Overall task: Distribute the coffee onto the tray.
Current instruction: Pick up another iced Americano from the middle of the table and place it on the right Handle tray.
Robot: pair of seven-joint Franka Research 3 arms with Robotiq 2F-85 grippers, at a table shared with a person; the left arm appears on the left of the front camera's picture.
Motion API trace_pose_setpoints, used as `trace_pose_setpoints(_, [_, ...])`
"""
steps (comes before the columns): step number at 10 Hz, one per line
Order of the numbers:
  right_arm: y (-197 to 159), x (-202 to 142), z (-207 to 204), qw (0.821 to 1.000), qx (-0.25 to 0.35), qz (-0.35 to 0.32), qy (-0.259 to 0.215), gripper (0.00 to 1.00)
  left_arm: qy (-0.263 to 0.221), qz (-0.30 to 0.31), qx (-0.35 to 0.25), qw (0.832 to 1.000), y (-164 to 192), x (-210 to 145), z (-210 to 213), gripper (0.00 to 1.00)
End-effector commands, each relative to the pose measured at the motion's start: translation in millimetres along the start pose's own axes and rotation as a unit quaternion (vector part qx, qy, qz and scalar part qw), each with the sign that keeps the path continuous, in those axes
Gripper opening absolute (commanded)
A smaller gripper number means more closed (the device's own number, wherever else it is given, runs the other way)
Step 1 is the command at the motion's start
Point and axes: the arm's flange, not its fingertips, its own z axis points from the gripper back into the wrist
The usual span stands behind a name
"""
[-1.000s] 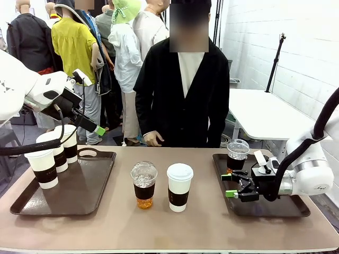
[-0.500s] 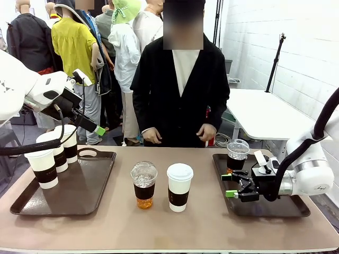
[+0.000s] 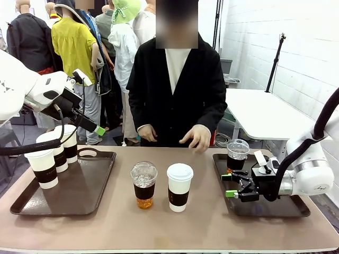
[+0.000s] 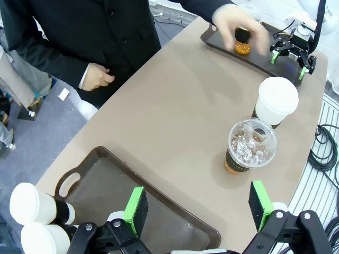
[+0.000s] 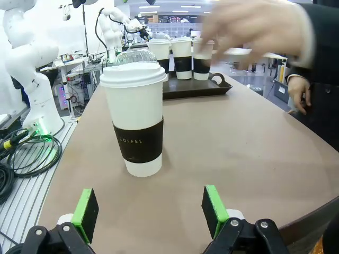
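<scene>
In the front view, my left pincer (image 3: 97,128) hangs in the upper left of the frame, above the far end of the left tray (image 3: 95,185). I cannot judge its spread from here. Three white cups (image 3: 55,151) with brown sleeves stand bunched on that tray's left side. In mid-frame on the table (image 3: 175,227), a clear cup (image 3: 143,184) of amber drink and a white cup (image 3: 179,187) stand just beside each other, not touching. At right, my right pincer (image 3: 229,186) hovers open over the left part of the right tray (image 3: 280,207). A second clear cup (image 3: 237,154) stands in that tray's far left corner. The person's hand (image 3: 197,138) hangs over the far table edge.

In the left wrist view, my green pads (image 4: 135,211) sit wide apart along the bottom edge with nothing between them, so this pincer is open. The left tray's corner lies beneath them and the middle pair stands at right. In the upper right, the blurred hand is in front of the second clear cup — whether it touches, I cannot tell.

In the right wrist view, my pads are parted and empty at the bottom edge. The white cup stands left of centre with "COFFEE" on its sleeve. The three white cups show small at top centre, and the blurred hand sweeps across the upper right.
</scene>
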Motion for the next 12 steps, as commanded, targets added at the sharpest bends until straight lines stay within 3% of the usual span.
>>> trace_pose_setpoints(1, [2.1,1.2,-0.3,1.0,0.0,0.001,0.001,1.0,0.0,0.002,-0.004,1.0,1.4,-1.3,0.1,1.0])
trace_pose_setpoints(12, [2.1,1.2,-0.3,1.0,0.0,0.001,0.001,1.0,0.0,0.002,-0.004,1.0,1.4,-1.3,0.1,1.0])
